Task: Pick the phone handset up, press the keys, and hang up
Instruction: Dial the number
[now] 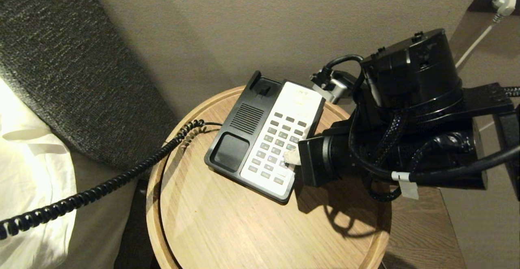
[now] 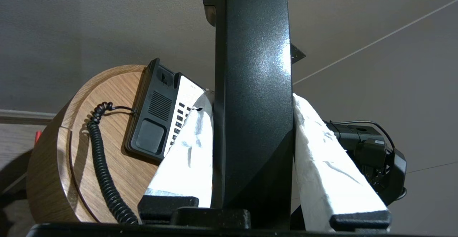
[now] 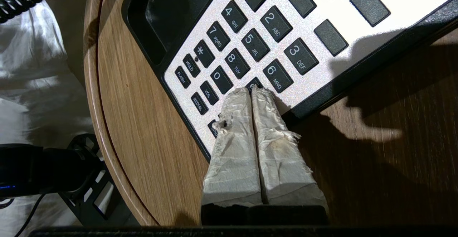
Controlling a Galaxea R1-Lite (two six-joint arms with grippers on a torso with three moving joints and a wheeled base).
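A fine pebbled, semi-glossy black plastic is being shown by the phone handset [image 2: 252, 104]. The round worktop [image 1: 227, 228] is being seen as smooth, matt light wood with straight grain. The phone base [image 1: 266, 139] is being presented in matt black plastic with a pale speckled keypad face [image 3: 322, 0]. Frayed white wrapping is being worn on the right gripper [image 3: 252, 91] fingers [image 3: 236, 136].

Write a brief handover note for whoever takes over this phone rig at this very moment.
Left gripper: shut on the long glossy black plastic phone handset, held off the base.
Right gripper: shut, tips on the keypad at the key beside the 6.
Black-and-white phone base sits on the round wooden table, cradle empty.
Done: pickup. Left: finish keys, hang up.
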